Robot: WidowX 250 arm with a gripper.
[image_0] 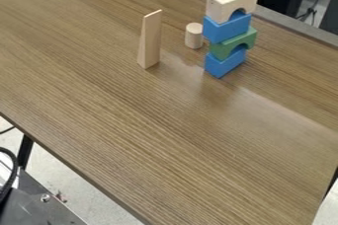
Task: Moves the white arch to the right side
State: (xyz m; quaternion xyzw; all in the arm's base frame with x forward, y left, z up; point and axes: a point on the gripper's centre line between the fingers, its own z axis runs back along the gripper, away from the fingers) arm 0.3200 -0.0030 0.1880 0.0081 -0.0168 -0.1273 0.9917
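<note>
White arch (223,5) sits at the very top of a tower, near the long far edge of the table (145,140). It is a thick block of pale, cream-white colour, with straight sides, a rough flat top and a rounded cut in its underside. Directly below is an upper blue block (226,30), smooth and painted. Under this one comes a green arch (224,50), which has also a curved opening, and then a lower blue block (222,66), which stands on the table. Just beside the tower, there is a small upright cylinder (193,37) of light wood, with round flat top. Near the cylinder, on its other side from the tower, stands a tall wooden wedge (150,41), wide at the foot and becoming thin upwards. The table has brown surface with fine, straight wood grain, and a dark strip (296,22) follows its far edge. Outside the near left edge are a black curved cable (13,162) and a dark plate (39,209) with a round shiny bolt (45,198). If the pincer is apart or together, I cannot tell.
</note>
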